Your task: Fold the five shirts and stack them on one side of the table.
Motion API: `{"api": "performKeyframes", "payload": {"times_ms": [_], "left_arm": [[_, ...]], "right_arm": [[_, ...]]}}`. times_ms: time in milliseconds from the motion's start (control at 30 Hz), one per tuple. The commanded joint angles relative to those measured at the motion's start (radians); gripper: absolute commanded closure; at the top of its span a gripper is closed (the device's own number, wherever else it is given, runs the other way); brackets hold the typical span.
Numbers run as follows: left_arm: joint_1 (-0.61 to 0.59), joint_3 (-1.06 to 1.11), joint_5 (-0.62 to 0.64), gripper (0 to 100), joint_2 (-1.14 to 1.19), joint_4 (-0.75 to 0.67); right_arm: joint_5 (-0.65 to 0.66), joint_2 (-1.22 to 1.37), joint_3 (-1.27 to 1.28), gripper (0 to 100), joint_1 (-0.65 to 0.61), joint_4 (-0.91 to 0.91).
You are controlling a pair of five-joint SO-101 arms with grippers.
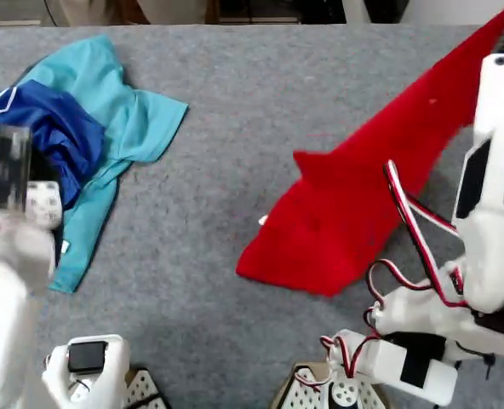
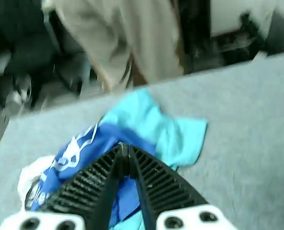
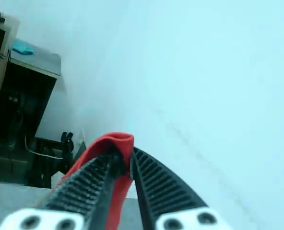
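Note:
A red shirt (image 1: 354, 209) stretches from the middle of the grey table (image 1: 235, 102) up to the far right corner, lifted there. My right gripper (image 3: 124, 155) is shut on a fold of that red shirt (image 3: 115, 143), raised high and pointing toward a wall. At the left lies a turquoise shirt (image 1: 120, 119) with a dark blue shirt (image 1: 52, 128) bunched on top. My left gripper (image 2: 124, 155) hovers above the blue shirt (image 2: 79, 153), its jaws shut with nothing between them; the turquoise shirt (image 2: 166, 129) spreads beyond it. The left arm (image 1: 14, 256) stands over the pile's near edge.
Both arm bases (image 1: 354, 375) stand at the near edge of the table. Bare grey cloth lies between the two shirt groups. A person in beige trousers (image 2: 127, 38) stands behind the far edge, beside dark furniture.

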Motion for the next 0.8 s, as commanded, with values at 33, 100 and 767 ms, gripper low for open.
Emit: {"api": "performKeyframes", "payload": {"times_ms": [33,100,767], "left_arm": [[0.189,0.101,0.015,98,0.015,0.114],[0.293,0.229,0.015,98,0.012,0.130],[0.686,0.764,0.319,83,0.432,-0.601]], "right_arm": [[0.081,0.025,0.073,98.7,0.013,0.107],[0.106,0.050,0.147,98.8,0.048,0.170],[0.402,0.303,1.334,99.0,0.414,-0.388]]}}
